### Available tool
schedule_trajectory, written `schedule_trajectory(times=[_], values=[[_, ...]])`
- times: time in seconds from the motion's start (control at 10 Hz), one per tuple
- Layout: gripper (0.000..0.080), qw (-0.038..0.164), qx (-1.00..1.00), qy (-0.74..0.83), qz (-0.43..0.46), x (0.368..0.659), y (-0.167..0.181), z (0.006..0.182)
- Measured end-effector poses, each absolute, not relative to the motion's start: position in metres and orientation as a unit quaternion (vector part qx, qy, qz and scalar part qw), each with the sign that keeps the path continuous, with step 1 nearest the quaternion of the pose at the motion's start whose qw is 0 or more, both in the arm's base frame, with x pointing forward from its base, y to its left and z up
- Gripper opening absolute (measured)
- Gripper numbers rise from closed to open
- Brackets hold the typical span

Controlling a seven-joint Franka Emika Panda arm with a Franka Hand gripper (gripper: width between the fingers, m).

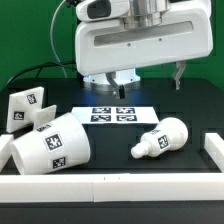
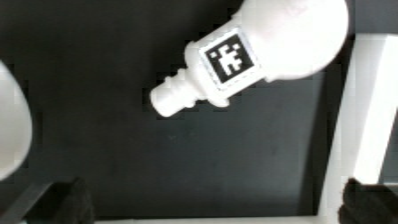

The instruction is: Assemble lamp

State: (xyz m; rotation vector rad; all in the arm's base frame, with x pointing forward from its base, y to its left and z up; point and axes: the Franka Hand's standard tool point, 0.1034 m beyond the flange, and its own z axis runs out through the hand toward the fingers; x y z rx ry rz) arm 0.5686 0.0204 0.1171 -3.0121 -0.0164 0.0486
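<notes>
The bulb (image 1: pixel 160 138) lies on its side on the black table, at the exterior view's right, ribbed neck toward the shade. The large tapered shade (image 1: pixel 52 145) lies on its side at the left front. The wedge-like base (image 1: pixel 28 108) stands behind it. My gripper (image 1: pixel 150 82) hangs open and empty above the table, in front of the bulb. In the wrist view the bulb (image 2: pixel 249 55) lies well ahead of my gripper (image 2: pixel 210 200), with its tag facing up. The dark fingertips (image 2: pixel 54 203) stand far apart with nothing between them.
The marker board (image 1: pixel 113 112) lies flat in the middle of the table, below the arm. A low white wall (image 1: pixel 110 185) runs along the front and up the right side (image 1: pixel 212 150); it also shows in the wrist view (image 2: pixel 365 110).
</notes>
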Motion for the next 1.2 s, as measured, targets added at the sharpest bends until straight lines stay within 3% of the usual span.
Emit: schedule_trajectory(times=[0.2, 0.5, 0.9, 1.2], values=[[0.0699, 0.060, -0.988, 0.144, 0.015, 0.566, 0.024, 0.111], [0.0699, 0.086, -0.920, 0.382, 0.003, 0.569, 0.038, 0.084], [0.0699, 0.087, -0.912, 0.400, 0.009, 0.567, 0.040, 0.085], [0.0699, 0.078, -0.911, 0.404, 0.028, 0.544, 0.041, 0.050]])
